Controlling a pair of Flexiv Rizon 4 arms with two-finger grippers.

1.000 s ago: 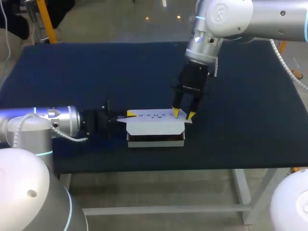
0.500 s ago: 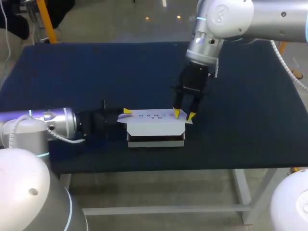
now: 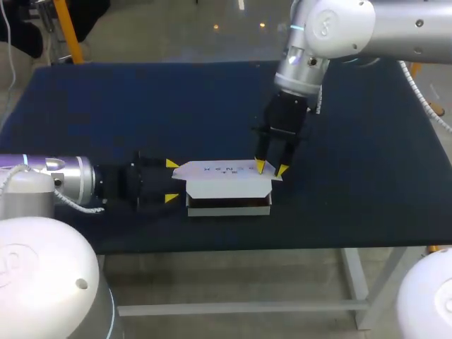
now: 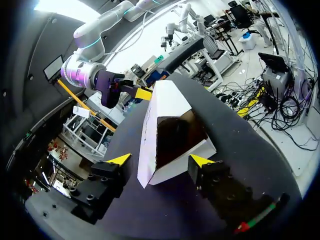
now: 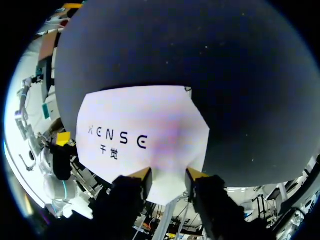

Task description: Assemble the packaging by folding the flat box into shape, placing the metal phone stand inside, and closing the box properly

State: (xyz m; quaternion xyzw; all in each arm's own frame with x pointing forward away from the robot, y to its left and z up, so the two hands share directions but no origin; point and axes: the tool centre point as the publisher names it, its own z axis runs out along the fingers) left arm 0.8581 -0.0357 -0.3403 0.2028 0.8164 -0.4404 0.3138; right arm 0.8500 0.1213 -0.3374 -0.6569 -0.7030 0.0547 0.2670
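Left gripper [image 3: 171, 181] low over table, just left of box [image 3: 227, 189]. Black fingers spread wide, holding nothing, pointy yellow tips just short of box's left end. White box is smooth cardboard, long and low, near middle of table. Left end open, dark brown inside. Flat lid [image 3: 222, 169] on top, corners cut slanted. Right gripper [image 3: 270, 169] points down from far side, fingers a little apart, gripping nothing, tips on lid's right far corner. Table [image 3: 127, 106] is dark blue, cloth-like.
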